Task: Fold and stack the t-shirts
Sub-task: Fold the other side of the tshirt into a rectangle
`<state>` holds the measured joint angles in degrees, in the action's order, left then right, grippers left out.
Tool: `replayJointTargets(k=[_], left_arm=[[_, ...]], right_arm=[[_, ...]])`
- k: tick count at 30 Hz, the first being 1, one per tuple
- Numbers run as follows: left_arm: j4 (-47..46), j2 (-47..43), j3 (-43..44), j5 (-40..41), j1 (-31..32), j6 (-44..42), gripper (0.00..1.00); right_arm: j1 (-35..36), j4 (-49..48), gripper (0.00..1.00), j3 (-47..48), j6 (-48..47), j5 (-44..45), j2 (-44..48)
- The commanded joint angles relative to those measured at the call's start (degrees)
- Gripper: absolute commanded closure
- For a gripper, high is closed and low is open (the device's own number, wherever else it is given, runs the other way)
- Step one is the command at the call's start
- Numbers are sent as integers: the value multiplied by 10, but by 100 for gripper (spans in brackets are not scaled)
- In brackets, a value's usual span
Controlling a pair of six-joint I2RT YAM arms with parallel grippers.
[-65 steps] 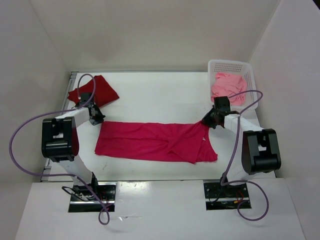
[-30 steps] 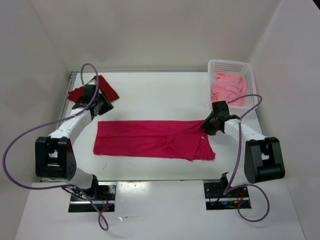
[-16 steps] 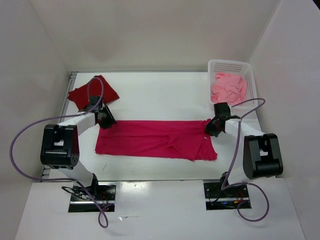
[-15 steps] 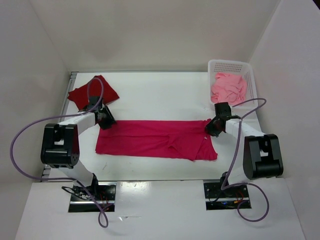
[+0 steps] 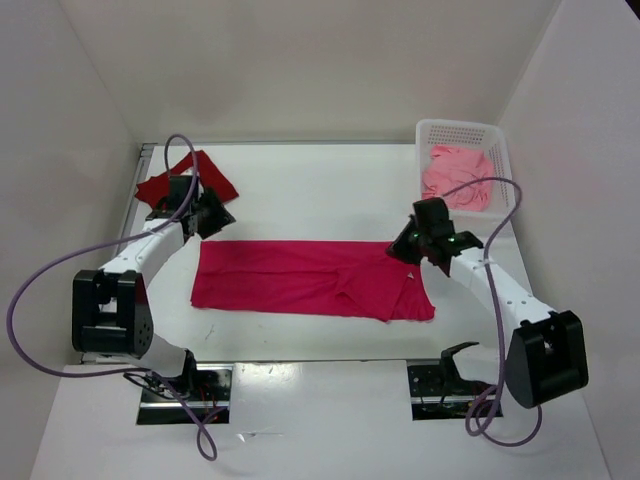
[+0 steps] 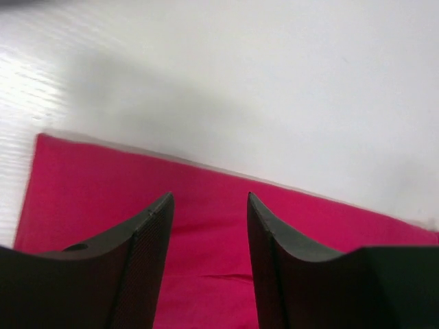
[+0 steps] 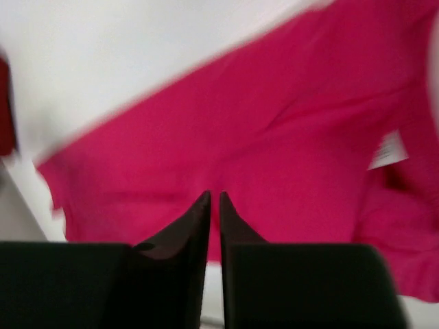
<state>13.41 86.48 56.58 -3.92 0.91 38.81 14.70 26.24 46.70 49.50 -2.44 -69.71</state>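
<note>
Left arm's stretched out long, with the left fingers (image 5: 210,217) spread and empty over the bench (image 5: 320,190), just off the far left corner of the crimson t-shirt (image 5: 300,280), which lies flat in a long strip below and ahead of them. Right arm angles in from the side, right fingers (image 5: 405,248) all but pressed together above the shirt's far right corner, nothing showing between them. Behind the left fingers the dark red t-shirt (image 5: 218,180) is partly hidden by that arm, the pink t-shirt (image 5: 455,175) sits bunched in the basket (image 5: 455,128) beyond the right fingers, and the blurry right wrist view won't say if the tips touch cloth.
</note>
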Motion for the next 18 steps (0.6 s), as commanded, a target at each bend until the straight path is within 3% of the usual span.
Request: replayJointTargets(k=[1, 2, 7, 12, 18], left_arm=[[1, -28, 7, -15, 28, -18, 46], [1, -33, -8, -15, 28, -18, 54], [-18, -33, -45, -21, 42, -18, 79], [-18, -28, -50, -32, 52, -18, 79], [-23, -28, -61, -27, 52, -18, 77]], right_arm=[[84, 5, 94, 1, 35, -45, -9], [127, -13, 100, -5, 44, -45, -16], [195, -67, 100, -13, 55, -58, -102], [238, -67, 100, 23, 57, -50, -159], [243, -93, 100, -29, 75, -37, -160]])
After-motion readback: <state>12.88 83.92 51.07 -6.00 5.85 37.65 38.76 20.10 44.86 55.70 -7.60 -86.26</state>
